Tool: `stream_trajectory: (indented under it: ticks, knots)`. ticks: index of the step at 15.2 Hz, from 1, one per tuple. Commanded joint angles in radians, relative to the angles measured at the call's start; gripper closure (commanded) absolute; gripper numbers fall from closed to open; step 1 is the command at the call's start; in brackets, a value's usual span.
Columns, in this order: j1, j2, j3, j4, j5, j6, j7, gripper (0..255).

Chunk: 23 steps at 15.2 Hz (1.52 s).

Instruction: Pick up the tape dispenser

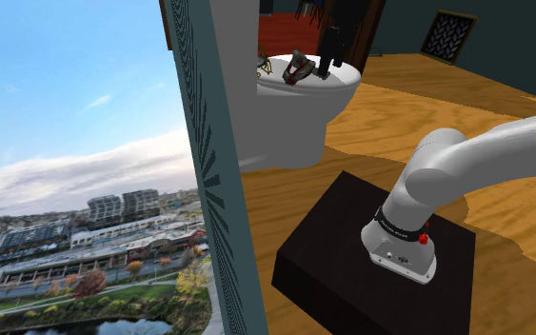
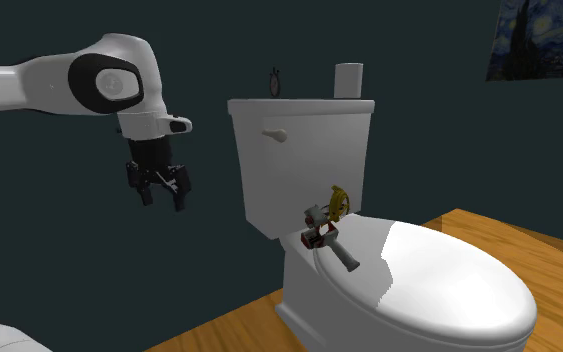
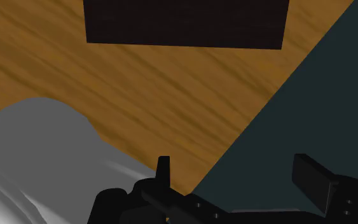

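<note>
The tape dispenser point(image 2: 326, 236), red and grey with a grey handle, lies on the toilet point(image 2: 449, 290)'s closed white lid, close in front of the tank. The gripper point(image 2: 164, 203) hangs in the air off the tank's side, at the second exterior view's left of the toilet and well apart from the dispenser. Its claw is released: the fingers point(image 3: 163, 170) stand apart with nothing between them, over the wooden floor point(image 3: 171, 83) beside the toilet's base. A white roll point(image 2: 348, 78) stands on top of the tank.
</note>
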Motion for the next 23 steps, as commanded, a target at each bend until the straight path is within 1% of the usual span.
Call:
stream_trajectory:
  ticks: [1,7,13,18,23]
  knots:
    - [0.0,0.0,0.0,0.0,0.0,0.0,0.0,0]
    - [-0.013,0.082,-0.12,-0.001,-0.109,0.074,-0.201,0]
    - [-0.021,0.21,-0.234,0.048,-0.195,0.16,-0.394,0]
    - [-0.019,0.347,-0.325,0.126,-0.238,0.232,-0.552,0]
    - [-0.012,0.506,-0.409,0.238,-0.246,0.298,-0.712,0]
